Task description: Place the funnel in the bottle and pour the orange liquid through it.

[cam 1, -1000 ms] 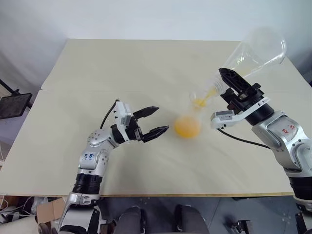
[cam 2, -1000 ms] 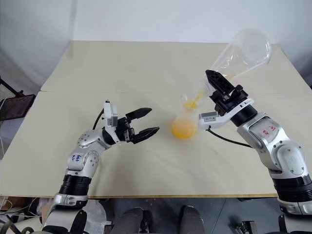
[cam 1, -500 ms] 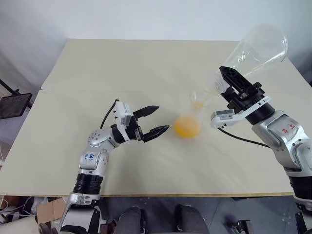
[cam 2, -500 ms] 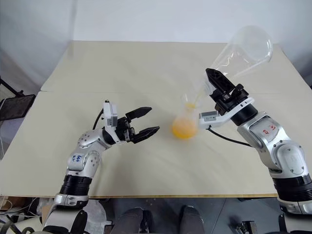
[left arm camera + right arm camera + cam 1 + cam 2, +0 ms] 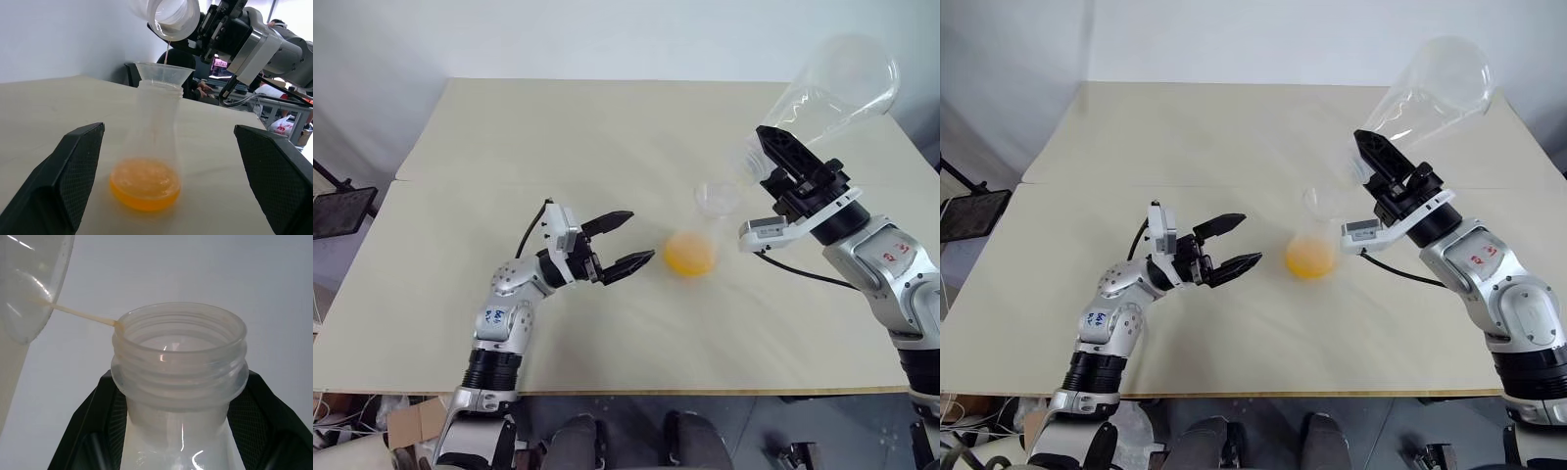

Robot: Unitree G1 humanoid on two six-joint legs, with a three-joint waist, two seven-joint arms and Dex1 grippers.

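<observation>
One funnel [image 5: 164, 73] sat in the neck of the bottle [image 5: 152, 128], which stood upright on the table [image 5: 558, 137] near its middle, between the two arms. The orange liquid [image 5: 689, 255] lay as a shallow pool in the bottle's broad base. Above and just to the right of the funnel, the right gripper [image 5: 785, 166] was clamped on the neck of a large clear flask [image 5: 837, 88], held tipped with its mouth over the funnel's rim; a thin orange thread [image 5: 167, 53] ran from that mouth into the funnel. The flask itself looked drained. The left gripper [image 5: 619, 241] hovered to the bottle's left, fingers spread wide, near the bottle but apart from it.
</observation>
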